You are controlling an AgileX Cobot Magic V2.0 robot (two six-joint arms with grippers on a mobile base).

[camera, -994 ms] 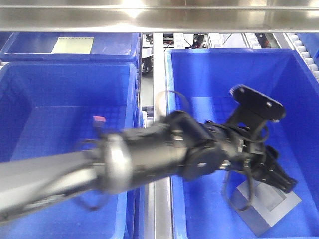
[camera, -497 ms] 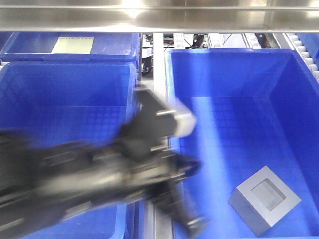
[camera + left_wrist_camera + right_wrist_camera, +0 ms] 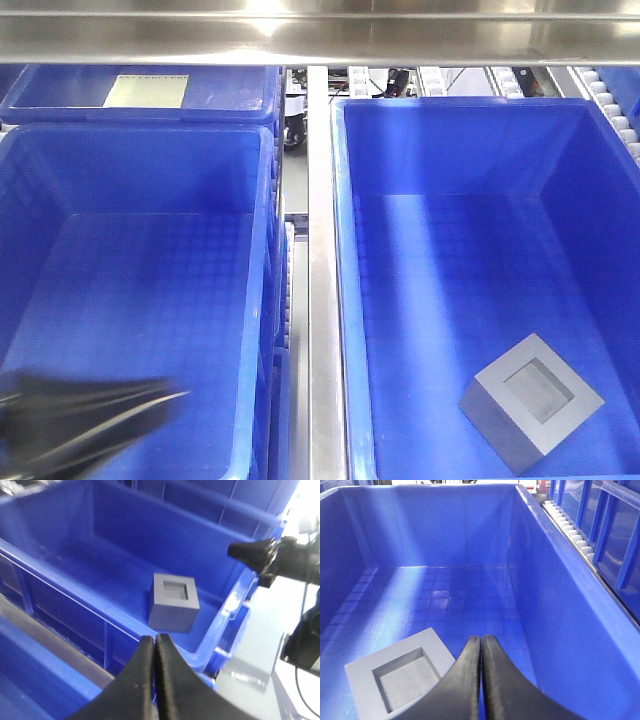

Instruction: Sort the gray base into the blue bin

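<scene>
Currently the gray base (image 3: 531,402) is sitting on the floor of the right-hand blue bin (image 3: 340,250), near the front right corner, recess facing up, turned at an angle to the walls and touching neither of them. Nothing is gripping it.

Left gripper (image 3: 154,647): its two black fingers are pressed together tip to tip, holding nothing, hovering over the left tub. In that view the base (image 3: 173,602) is lying just past the rim, apart from the fingertips.

Right gripper (image 3: 481,645): fingers likewise closed against each other with nothing between them, hanging outside the bin (image 3: 560,580) by its front rim. The base (image 3: 400,677) is sitting just beside and below them to the left; they are not touching it.

Surroundings, front view: a second blue tub (image 3: 265,200) is standing to the left, separated by a metal rail (image 3: 319,250). Behind it is a bin with a pale label (image 3: 148,90). A steel shelf edge (image 3: 320,40) is running across the top. A blurred dark arm (image 3: 70,415) is showing at the lower left corner, over the left tub.

Materials: the base is matte gray, cube-like, with a square recess. Both bins are glossy plastic with thick rims and gridded floors.
</scene>
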